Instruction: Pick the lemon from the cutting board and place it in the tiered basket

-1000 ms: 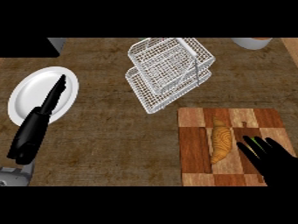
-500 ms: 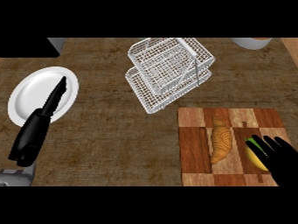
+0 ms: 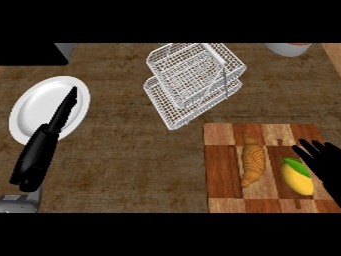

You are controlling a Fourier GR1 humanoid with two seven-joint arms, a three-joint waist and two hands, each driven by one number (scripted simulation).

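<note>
A yellow lemon (image 3: 297,176) with a green tip lies on the right part of the wooden cutting board (image 3: 221,165). My right hand (image 3: 333,167) is open, fingers straight, just right of the lemon and close to touching it. The white wire tiered basket (image 3: 193,82) stands beyond the board, up and to the left. My left hand (image 3: 44,145) rests open at the left, fingers pointing up over a white plate.
A croissant (image 3: 252,165) lies on the board left of the lemon. A white plate (image 3: 33,102) sits at the left. A white cup (image 3: 287,48) shows at the top right. A wooden strip runs along the counter's right edge.
My right hand has slid to the right, uncovering the lemon it was hiding a second ago. The left hand has stayed still.
</note>
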